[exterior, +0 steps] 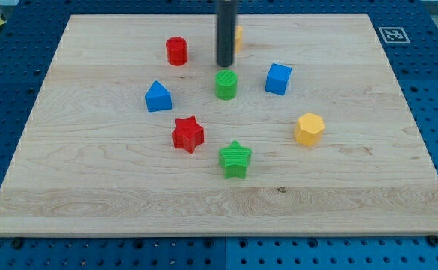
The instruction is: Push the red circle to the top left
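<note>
So on the wooden surface [91, 187], going left to right: blue block [158, 97] with a pointed top sits left of centre, then the red circle [176, 51] toward the far side, left of the rod. Red star [188, 134] sits nearer. My tip [225, 64] is just behind the green cylinder [226, 85], with a yellow block [238, 36] peeking out behind the rod. Green star [235, 158] near-centre, blue cube [278, 79], yellow hexagon [309, 129] far right. No claw on this rig, so nothing's grasped.

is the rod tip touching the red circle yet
Apart. The camera view shows bare wood between my tip and the red circle, which sits to the view's left of it; the green circle lies just below the tip.
</note>
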### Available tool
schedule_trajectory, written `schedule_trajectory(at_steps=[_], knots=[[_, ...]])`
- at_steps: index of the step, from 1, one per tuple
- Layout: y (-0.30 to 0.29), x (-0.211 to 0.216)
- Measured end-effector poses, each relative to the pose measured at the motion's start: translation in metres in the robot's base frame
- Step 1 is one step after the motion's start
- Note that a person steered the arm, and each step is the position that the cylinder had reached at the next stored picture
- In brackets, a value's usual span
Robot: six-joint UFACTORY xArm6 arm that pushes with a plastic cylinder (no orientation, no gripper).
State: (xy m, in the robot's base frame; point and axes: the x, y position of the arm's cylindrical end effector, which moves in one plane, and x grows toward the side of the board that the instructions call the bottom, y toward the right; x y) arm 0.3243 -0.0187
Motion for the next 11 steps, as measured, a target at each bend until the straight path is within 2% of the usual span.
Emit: schedule_trajectory(at_steps=[3, 4, 8, 11], knots=[[-0.046, -0.022], [-0.076, -0.022], [-0.133, -0.001], [-0.194, -0.054]])
